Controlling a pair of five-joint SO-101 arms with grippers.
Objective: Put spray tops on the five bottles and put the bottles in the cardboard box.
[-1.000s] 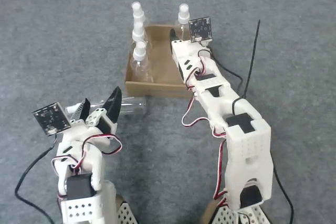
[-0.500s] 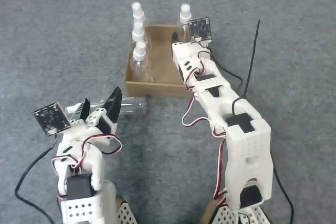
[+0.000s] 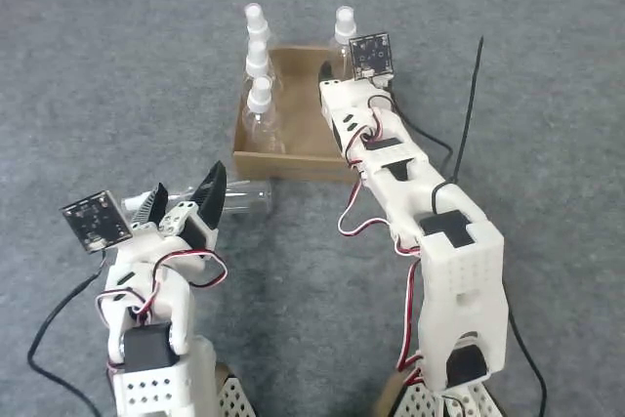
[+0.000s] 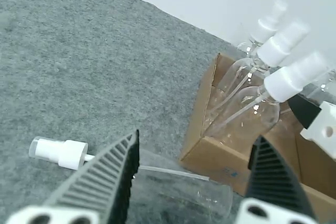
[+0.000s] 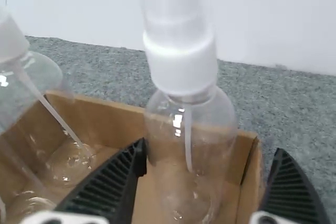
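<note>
From above, the cardboard box (image 3: 293, 165) sits mid-table with three capped bottles (image 3: 259, 58) lined up along one side. A fourth bottle (image 3: 344, 24) stands upright at the far corner, right off the tip of the right gripper (image 3: 325, 70), whose arm stretches long over the box. Nearer the bases, the left gripper (image 3: 184, 204) hangs spread wide over the grey carpet (image 3: 98, 95). And there's the last one: the lying bottle (image 3: 239, 200), on its side just in front of the box, long axis running across the table, just beside the gripper's box-side finger. Over to the left wrist view: jaws wide, holding nothing, with the lying bottle (image 4: 184, 198) low between them. A spray top (image 4: 59, 152) lies flat on the carpet beyond one finger, its thin tube pointing toward the bottle; whether that tube sits in the neck, I can't tell. Right wrist view now: the jaws are parted with the fourth bottle (image 5: 184, 129) standing between them inside the box corner. One finger is close to its wall and the other well apart, so there's no grip on it. The call: four bottles look done, and the next play belongs to the left arm, clearly the nearer one. Here's the catch, though. Bottle and top lie end to end along the same line the jaws open on, so pinching across the body likely needs a wrist turn first.
</note>
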